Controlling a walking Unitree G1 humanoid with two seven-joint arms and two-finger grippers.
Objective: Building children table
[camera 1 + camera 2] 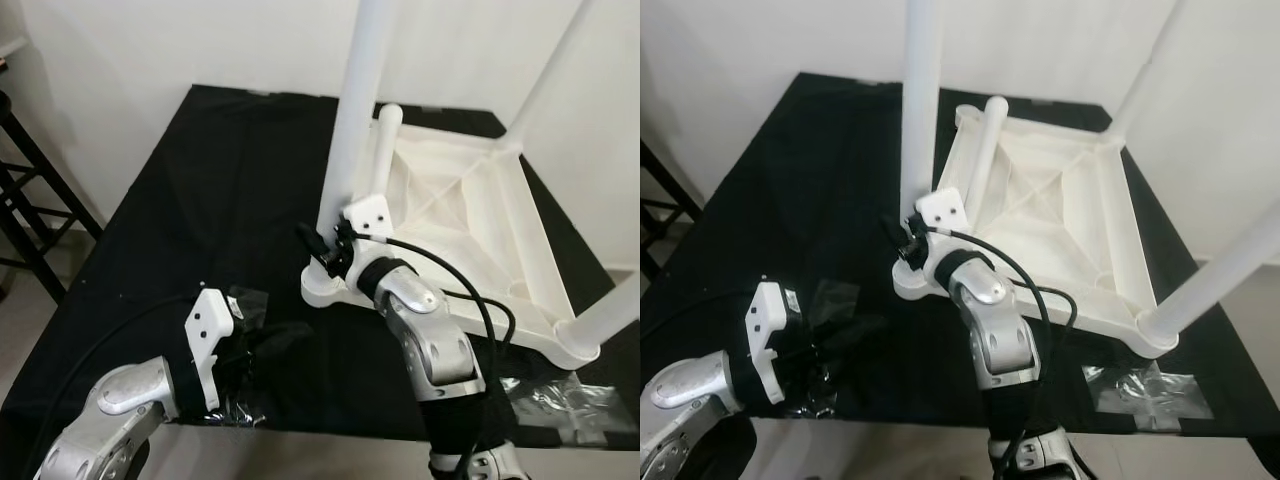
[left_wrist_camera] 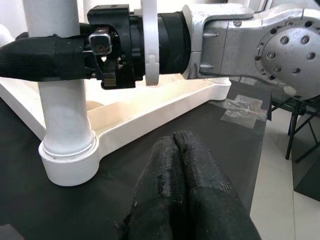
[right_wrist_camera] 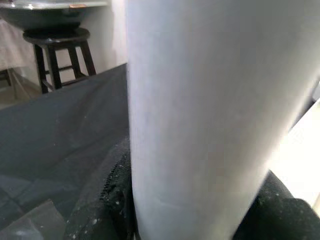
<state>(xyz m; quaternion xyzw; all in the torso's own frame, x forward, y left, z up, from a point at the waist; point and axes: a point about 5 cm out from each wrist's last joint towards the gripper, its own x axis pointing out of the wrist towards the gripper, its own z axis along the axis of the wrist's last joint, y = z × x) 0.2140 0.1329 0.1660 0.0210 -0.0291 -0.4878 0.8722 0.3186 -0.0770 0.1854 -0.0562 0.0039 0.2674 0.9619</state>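
With the right gripper point(image 1: 330, 255) clamped around the upright white plastic table leg point(image 1: 352, 130) and the left gripper point(image 2: 175, 150) pressed shut on nothing, a skewed twist could jam the leg's thread in the upturned white plastic tabletop point(image 1: 480, 220).

Upturned table on the cloth, both grippers at its near-left corner.

Table top point(image 1: 470, 215) lies face down on the cloth point(image 1: 200, 200), right of centre. 3 legs stand up from its corners: near-left leg point(image 1: 352, 130), far-right leg point(image 1: 550, 65), near-right leg point(image 1: 610, 320). A 4th leg point(image 1: 380, 150) lies loose along the table top's left edge, just behind the near-left leg. Right gripper point(image 1: 322, 250) is at the base of the near-left leg, fingers either side of it. Left gripper point(image 2: 180, 175) is held above the cloth left of and before that corner, near it, not touching. Plastic bag point(image 1: 560, 400) lies on the cloth before the near-right corner. Stool point(image 1: 25, 200) stands left of the cloth.
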